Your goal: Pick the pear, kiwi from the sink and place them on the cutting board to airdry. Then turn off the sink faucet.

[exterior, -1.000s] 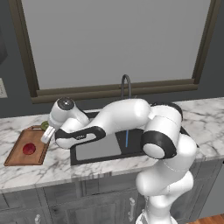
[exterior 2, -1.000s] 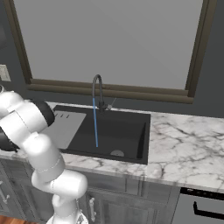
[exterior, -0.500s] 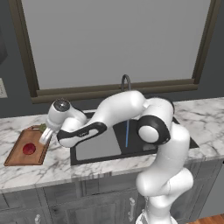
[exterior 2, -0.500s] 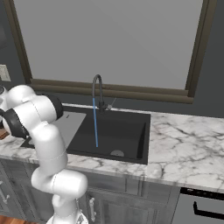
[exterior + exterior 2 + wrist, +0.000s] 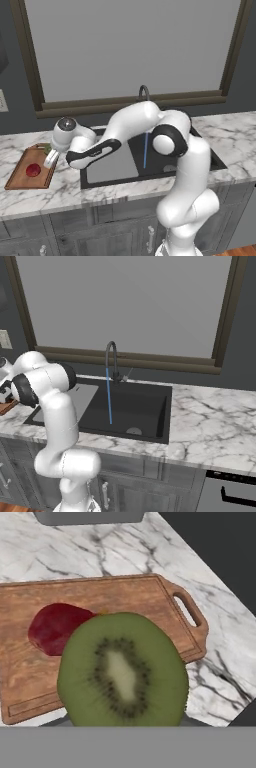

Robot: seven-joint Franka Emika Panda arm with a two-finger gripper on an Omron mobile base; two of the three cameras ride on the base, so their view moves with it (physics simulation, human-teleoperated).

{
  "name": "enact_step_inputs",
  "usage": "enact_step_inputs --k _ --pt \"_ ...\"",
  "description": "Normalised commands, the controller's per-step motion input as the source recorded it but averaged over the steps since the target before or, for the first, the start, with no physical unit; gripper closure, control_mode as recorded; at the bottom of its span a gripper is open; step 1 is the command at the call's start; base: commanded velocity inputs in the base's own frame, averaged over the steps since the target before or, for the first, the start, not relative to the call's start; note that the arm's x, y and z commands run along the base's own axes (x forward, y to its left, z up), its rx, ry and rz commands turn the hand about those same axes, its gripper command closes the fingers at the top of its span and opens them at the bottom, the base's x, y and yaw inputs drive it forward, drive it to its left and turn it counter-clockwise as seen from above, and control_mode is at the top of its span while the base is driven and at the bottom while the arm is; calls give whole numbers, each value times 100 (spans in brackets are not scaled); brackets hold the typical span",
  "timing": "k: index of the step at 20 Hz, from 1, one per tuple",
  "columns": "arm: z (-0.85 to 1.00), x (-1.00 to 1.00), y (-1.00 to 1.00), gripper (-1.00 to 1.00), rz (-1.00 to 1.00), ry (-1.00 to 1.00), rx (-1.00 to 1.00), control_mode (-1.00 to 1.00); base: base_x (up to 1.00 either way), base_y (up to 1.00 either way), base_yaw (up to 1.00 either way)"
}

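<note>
The gripper (image 5: 50, 161) hangs over the right end of the cutting board (image 5: 22, 176), at the far left of the counter. In the hand view the kiwi (image 5: 123, 670) sits between the jaws, close to the camera and covering both finger tips; the jaws are closed on it. It hangs above the board with no visible contact.

Kiwi orientation: the cut face is turned toward the hand camera. Its long axis runs roughly from the bottom of the hand view toward the top, tilted slightly to the upper left. The pale core follows the same line.

Kiwi appearance: an oval olive-green face, a pale green-white elongated core, and a ring of small dark seeds around the core. The rim is darker green.

Beyond the kiwi, partly hidden behind its upper left edge, the pear (image 5: 56, 633) lies on the board. It is dark red and rounded. In the left base view it lies just left of the gripper.

The board is brown wood with rounded corners; its handle loop is toward the right in the hand view. It rests on the marble counter (image 5: 55, 192).

Well to the right of the jaws lies the sink (image 5: 135, 411), black with a grey draining panel. The sink faucet (image 5: 113, 361) arches over it, and a thin blue stream falls from its spout into the basin.
</note>
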Motion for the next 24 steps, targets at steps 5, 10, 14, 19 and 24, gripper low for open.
enact_step_inputs --k 5,10,14,19,24 --pt "-14 21 4 100 0 2 0 -100 0 0 0" --pt "-14 25 12 100 0 2 -1 -100 0 0 0" --pt "-16 19 14 100 0 2 -2 -100 0 0 0" --pt "-17 19 16 100 0 2 -2 -100 0 0 0" --pt "-18 19 15 100 0 2 -2 -100 0 0 0"
